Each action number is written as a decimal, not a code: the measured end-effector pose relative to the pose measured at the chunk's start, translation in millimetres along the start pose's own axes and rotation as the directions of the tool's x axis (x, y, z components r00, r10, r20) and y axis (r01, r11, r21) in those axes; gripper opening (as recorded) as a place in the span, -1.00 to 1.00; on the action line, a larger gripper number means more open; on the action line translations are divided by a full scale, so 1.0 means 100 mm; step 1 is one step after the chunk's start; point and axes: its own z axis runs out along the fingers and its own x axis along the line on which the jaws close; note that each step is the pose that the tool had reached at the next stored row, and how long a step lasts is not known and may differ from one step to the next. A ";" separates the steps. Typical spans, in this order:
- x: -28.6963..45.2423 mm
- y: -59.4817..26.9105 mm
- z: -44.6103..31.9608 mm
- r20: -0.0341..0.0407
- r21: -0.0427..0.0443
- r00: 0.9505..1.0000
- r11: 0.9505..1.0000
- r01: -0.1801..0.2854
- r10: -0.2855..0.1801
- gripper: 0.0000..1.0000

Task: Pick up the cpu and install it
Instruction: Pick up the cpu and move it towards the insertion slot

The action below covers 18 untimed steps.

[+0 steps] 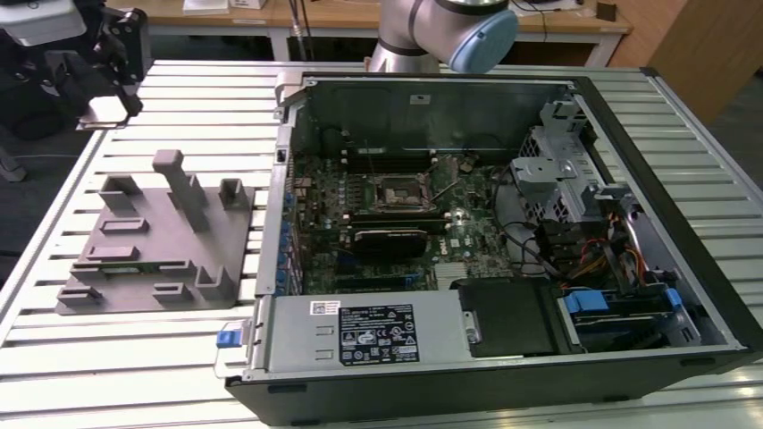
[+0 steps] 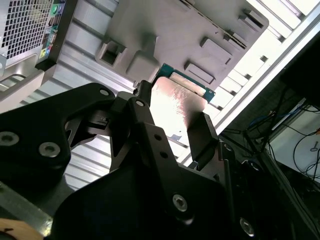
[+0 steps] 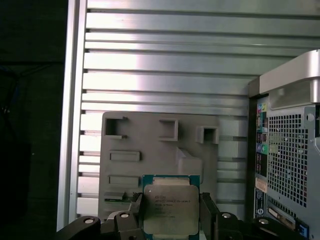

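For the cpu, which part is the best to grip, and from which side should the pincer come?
Grip the cpu by two opposite side edges, coming square onto its flat metal top. It is a thin flat square, so only the edges offer parallel faces, and the top is left untouched. The pincer holds it this way now.

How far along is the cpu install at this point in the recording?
Done: pick-up looks complete. The gripper is shut on the cpu, which is held off the grey tray in both wrist views. In hand: the cpu, above the tray and outside the computer case. Left: the install itself. The motherboard socket in the exterior view looks empty.
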 end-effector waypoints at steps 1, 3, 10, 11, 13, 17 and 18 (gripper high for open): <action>-0.007 0.000 0.000 0.000 0.000 1.000 1.000 0.000 0.000 0.07; -0.027 -0.001 0.000 0.000 0.000 1.000 1.000 0.000 0.000 0.07; -0.094 -0.002 -0.001 0.000 0.000 1.000 1.000 0.000 0.000 0.07; -0.101 -0.002 -0.001 0.000 0.000 1.000 1.000 0.000 0.000 0.07; -0.116 -0.002 -0.002 0.000 0.000 1.000 1.000 0.000 0.000 0.07; -0.156 -0.003 -0.002 0.000 0.000 1.000 1.000 0.000 0.000 0.07; -0.167 -0.004 -0.002 0.000 0.000 1.000 1.000 0.000 0.000 0.07</action>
